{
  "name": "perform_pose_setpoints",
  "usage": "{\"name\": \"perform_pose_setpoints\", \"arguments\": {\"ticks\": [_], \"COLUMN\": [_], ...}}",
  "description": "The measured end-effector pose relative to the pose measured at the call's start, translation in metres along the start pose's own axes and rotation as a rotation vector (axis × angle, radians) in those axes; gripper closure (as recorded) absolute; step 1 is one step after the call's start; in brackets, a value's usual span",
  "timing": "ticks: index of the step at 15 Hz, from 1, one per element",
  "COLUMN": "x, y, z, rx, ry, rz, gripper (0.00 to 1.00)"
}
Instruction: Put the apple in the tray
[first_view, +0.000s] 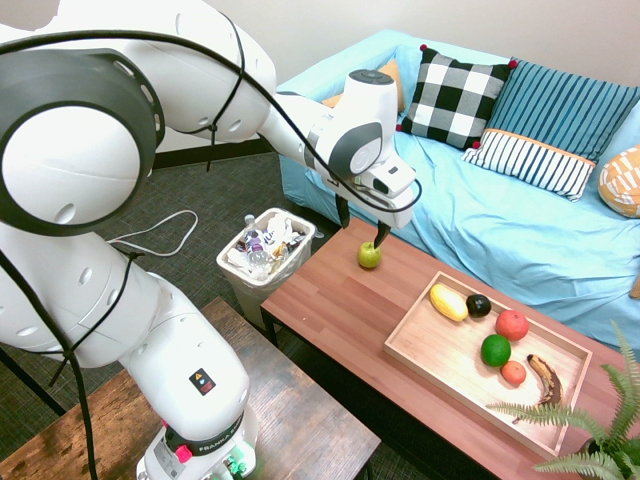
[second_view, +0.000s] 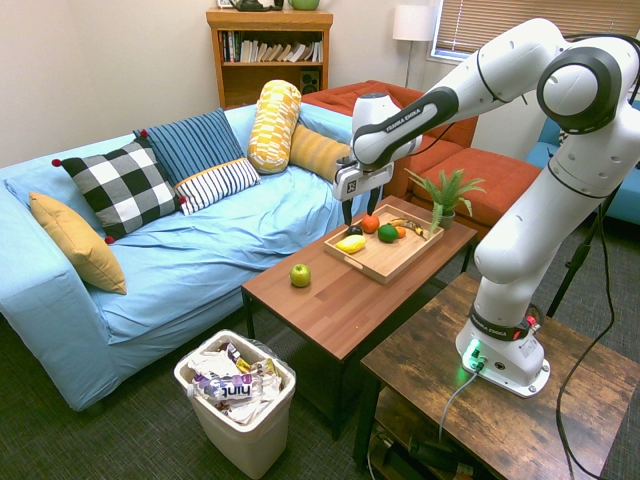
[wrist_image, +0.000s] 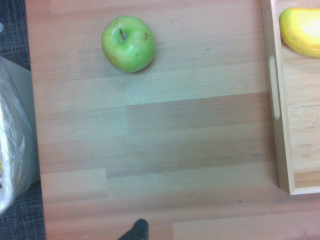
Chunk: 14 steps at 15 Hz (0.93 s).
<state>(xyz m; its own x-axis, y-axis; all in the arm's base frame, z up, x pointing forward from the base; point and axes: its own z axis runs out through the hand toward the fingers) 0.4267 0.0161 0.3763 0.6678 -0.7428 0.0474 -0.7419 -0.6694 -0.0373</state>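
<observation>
I am hovering the claw (first_view: 361, 232) wide open and empty, pointing straight down above the bench (first_view: 330, 310). The apple (first_view: 369, 255) is sitting on bare wood just below it, well apart from the tray (first_view: 405, 345). I am judging it best to center over the stem, then descend and close at its widest part.

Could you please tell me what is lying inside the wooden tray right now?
The tray holds a yellow fruit, a dark fruit, two red-orange fruits, a green fruit and a browned banana. Nothing looks hidden.
</observation>
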Motion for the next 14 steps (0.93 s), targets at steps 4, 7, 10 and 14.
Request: {"name": "perform_pose_setpoints", "arguments": {"ticks": [4,7,10,14], "x": [-0.003,-0.024,-0.021,0.004], "y": [-0.008,-0.049,-0.09,-0.126], "z": [0.007,0.039,0.075,0.106], "rx": [0.009,0.033,0.016,-0.01], "ry": [0.0,0.01,0.033,0.058], "rz": [-0.002,0.026,0.092,0.187], "gripper": [0.0,0.0,0.0,0.0]}}
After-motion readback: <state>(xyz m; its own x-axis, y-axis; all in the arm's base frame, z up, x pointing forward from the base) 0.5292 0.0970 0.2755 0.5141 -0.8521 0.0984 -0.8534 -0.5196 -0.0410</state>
